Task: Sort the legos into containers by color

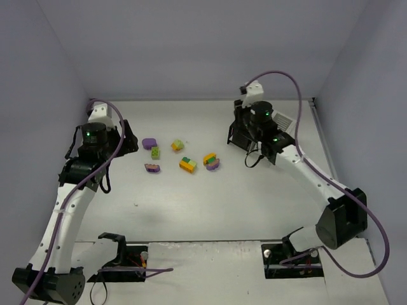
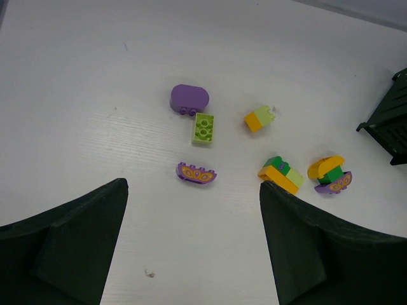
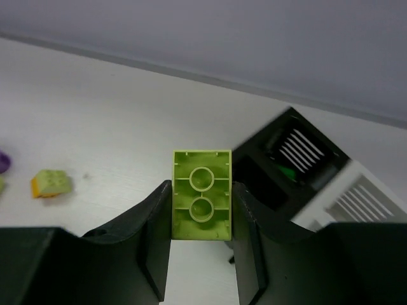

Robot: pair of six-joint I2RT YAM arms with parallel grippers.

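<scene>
My right gripper (image 3: 202, 213) is shut on a lime green lego (image 3: 202, 190), held with its hollow underside facing the camera. The containers stand just beyond it to the right: a black bin (image 3: 273, 168) with something green inside and a white bin (image 3: 356, 194). Loose legos lie mid-table: a purple rounded one (image 2: 189, 98), a lime one (image 2: 203, 129), an orange-lime one (image 2: 259, 118), a purple arch (image 2: 196, 173), an orange-green stack (image 2: 280, 174) and an orange-green-purple stack (image 2: 331, 175). My left gripper (image 2: 192, 190) hangs open above the table, well away from the purple arch.
In the top view the black and white containers (image 1: 280, 124) sit at the back right, partly hidden under the right arm. The side walls stand close on both sides. Both arm bases are at the near edge.
</scene>
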